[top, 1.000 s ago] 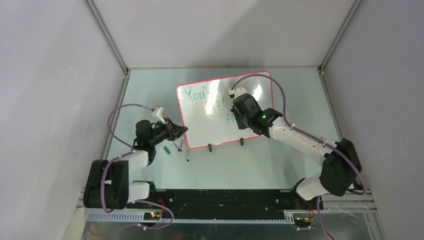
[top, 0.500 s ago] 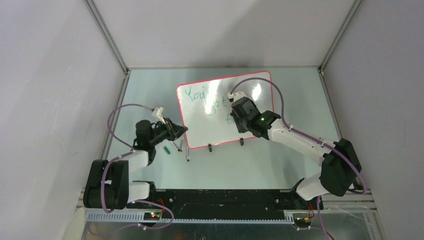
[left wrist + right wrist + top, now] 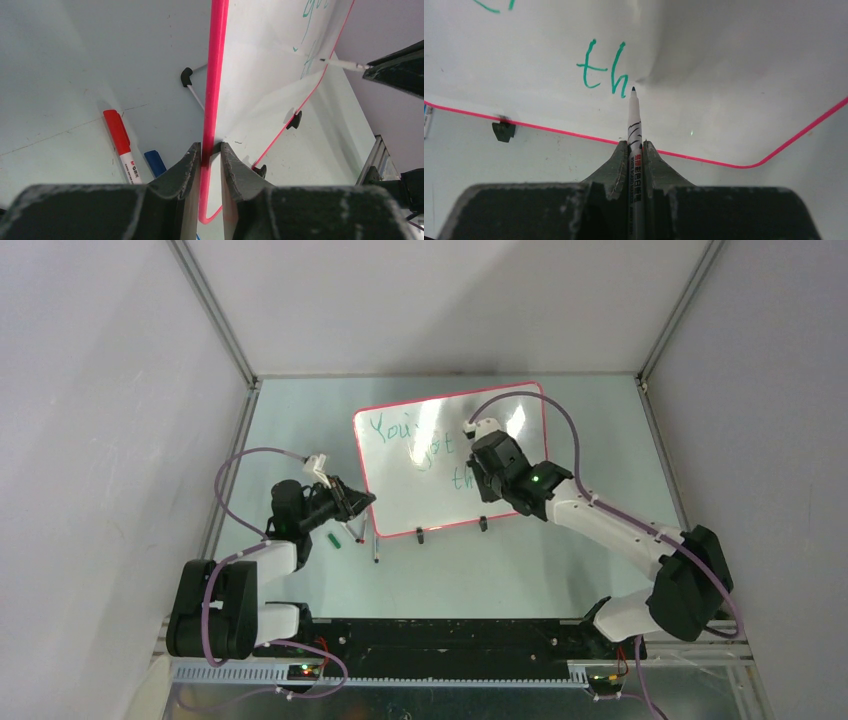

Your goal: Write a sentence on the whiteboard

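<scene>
Marker (image 3: 633, 117) clamped in right gripper (image 3: 636, 148), tip beside the sentence (image 3: 603, 72) (reads "th") on whiteboard (image 3: 734, 55); left gripper (image 3: 210, 150) pinches its rim (image 3: 216, 75)

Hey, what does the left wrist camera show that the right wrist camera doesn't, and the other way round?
Only the left wrist view: the left tool clamped on the whiteboard's pink rim, with a red marker and a blue pen end lying on the table beside it. Only the right wrist view: the white pen's printed barrel pinched in the right tool, and "th" readable head-on by its tip. Both: the board, green writing, the pen's tip, a black clip foot.
</scene>
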You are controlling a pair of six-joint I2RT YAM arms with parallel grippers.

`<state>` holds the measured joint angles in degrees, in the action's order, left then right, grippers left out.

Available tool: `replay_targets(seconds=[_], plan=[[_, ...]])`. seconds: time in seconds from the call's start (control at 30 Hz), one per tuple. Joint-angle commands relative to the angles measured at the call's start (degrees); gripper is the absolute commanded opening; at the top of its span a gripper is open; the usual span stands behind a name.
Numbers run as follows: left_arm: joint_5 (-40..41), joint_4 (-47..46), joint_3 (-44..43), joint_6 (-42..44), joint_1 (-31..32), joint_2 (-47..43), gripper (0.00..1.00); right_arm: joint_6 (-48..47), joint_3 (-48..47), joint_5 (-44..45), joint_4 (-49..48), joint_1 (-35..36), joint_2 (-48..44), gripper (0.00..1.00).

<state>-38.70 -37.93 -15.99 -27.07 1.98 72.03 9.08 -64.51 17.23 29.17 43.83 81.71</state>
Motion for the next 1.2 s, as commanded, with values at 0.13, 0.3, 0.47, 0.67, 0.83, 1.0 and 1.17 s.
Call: replay_targets(seconds=[0.13,0.3,0.47,0.67,0.83,1.0,1.17], plan=[[2.3,0.1,-0.7,0.7,-0.1,-0.7,0.23,-1.6,-2.6,0.3,-3.8,-1.8,-1.9,0.00],[2.3,0.1,-0.7,0.7,0.0,-0.8,0.23,-2.0,-4.1,0.7,-4.2,-2.3,0.3,0.00],[2.3,0.1,-0.7,0.7,0.0,-0.7,0.23,-2.2,-4.5,1.0,-4.6,-2.5,1.6,0.00],[2.3,0.1,-0.7,0.7,0.0,-0.8,0.23,-2.0,-4.7,2.5,-2.8,-2.7,2.4,0.00],[2.3,0.1,-0.7,0.7,-0.1,-0.8,0.23,-1.5,-4.6,3.3,-1.5,-3.1,1.5,0.00],[2.2,0.1,-0.7,0.7,-0.1,-0.8,0.23,-1.3,-4.7,1.9,-1.2,-2.9,0.6,0.00],[2.3,0.1,-0.7,0.7,0.0,-0.9,0.23,-1.0,-4.4,2.0,-0.1,-2.1,0.5,0.00]])
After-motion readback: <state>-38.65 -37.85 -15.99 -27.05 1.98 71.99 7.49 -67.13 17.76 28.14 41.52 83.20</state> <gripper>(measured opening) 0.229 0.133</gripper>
